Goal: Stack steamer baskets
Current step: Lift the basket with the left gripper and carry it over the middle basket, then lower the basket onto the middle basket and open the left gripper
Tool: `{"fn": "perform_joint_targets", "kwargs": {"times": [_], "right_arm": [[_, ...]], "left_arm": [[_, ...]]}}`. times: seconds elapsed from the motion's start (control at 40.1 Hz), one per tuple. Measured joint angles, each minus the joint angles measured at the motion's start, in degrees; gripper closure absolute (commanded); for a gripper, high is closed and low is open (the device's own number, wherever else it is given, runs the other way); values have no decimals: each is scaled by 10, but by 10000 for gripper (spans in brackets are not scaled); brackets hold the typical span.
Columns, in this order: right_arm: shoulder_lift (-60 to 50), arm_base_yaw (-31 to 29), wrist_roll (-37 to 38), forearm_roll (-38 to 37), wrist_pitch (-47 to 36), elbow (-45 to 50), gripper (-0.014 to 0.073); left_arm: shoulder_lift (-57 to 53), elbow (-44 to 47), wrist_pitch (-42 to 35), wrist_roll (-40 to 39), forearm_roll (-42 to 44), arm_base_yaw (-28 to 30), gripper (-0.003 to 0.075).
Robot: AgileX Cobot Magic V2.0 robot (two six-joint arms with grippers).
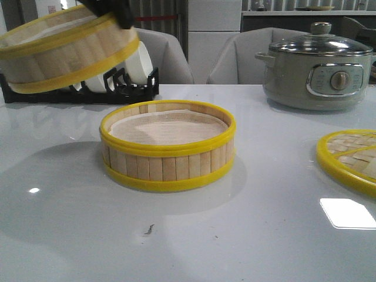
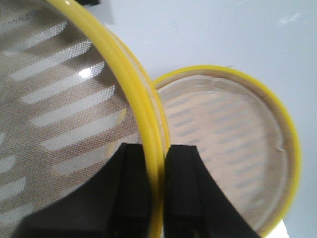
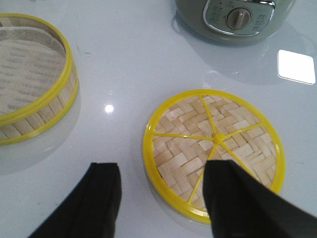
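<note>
Baskets come first: my left end effector (image 2: 157, 198) pinches the rim of one steamer basket (image 1: 64, 50), tilted in the air at upper left, to put it on the other basket (image 1: 167, 147) on the table (image 1: 247, 235), while my right end effector (image 3: 161, 198) is spread wide.

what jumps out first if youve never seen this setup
A steamer basket hangs tilted in the air at the far left, the left tool pinching its yellow rim. A second basket sits flat mid-table, just right of and below it. On the right, a woven lid lies beneath the open right tool, with a grey pot behind.
</note>
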Motion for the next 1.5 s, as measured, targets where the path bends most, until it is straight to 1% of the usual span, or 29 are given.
{"fn": "perform_joint_targets", "kwargs": {"times": [0.175, 0.325, 0.474, 0.699, 0.998, 1.498], "right_arm": [[0, 0, 0, 0, 0, 0, 124], [0, 0, 0, 0, 0, 0, 124], [0, 0, 0, 0, 0, 0, 124], [0, 0, 0, 0, 0, 0, 124], [0, 0, 1, 0, 0, 0, 124], [0, 0, 1, 0, 0, 0, 124]], "left_arm": [[8, -1, 4, 0, -15, -73, 627], [29, -2, -12, 0, -17, -127, 627], [58, -2, -37, 0, -20, -154, 627], [103, -2, -54, 1, -15, -161, 627], [111, -3, -55, 1, -4, -161, 627], [111, -11, -23, 1, 7, -161, 627]]}}
